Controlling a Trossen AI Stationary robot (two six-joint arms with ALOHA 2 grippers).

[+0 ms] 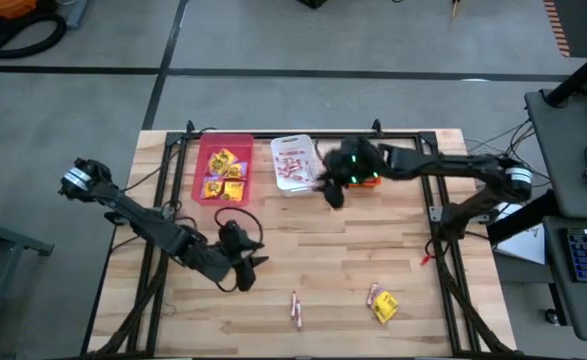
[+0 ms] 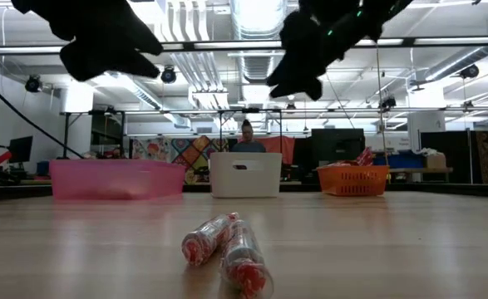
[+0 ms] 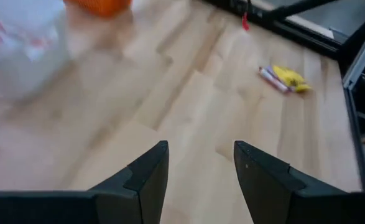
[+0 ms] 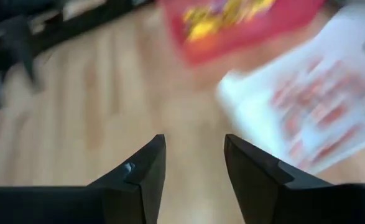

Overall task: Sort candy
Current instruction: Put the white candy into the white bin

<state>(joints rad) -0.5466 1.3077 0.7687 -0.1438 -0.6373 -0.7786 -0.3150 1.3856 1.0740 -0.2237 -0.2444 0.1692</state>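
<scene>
Candy lies loose on the wooden table: two pinkish-red sticks (image 1: pixel 296 308) near the front edge, and to their right a yellow packet (image 1: pixel 385 308) with another stick (image 1: pixel 372 295) beside it. The pink bin (image 1: pixel 223 172) holds yellow packets and the white bin (image 1: pixel 295 163) holds red sticks. My left gripper (image 1: pixel 256 262) hovers open above the table's left middle, nothing between its fingers (image 3: pixel 150 174). My right gripper (image 1: pixel 331 195) hangs open in the air just right of the white bin, also with nothing in it (image 4: pixel 194 162).
An orange bin (image 2: pixel 353 178) stands right of the white bin at the back, mostly hidden under my right arm in the high view. A black frame (image 1: pixel 443 250) borders the table. A person (image 2: pixel 246 137) sits in the room beyond. Bare wood lies between the bins and the loose candy.
</scene>
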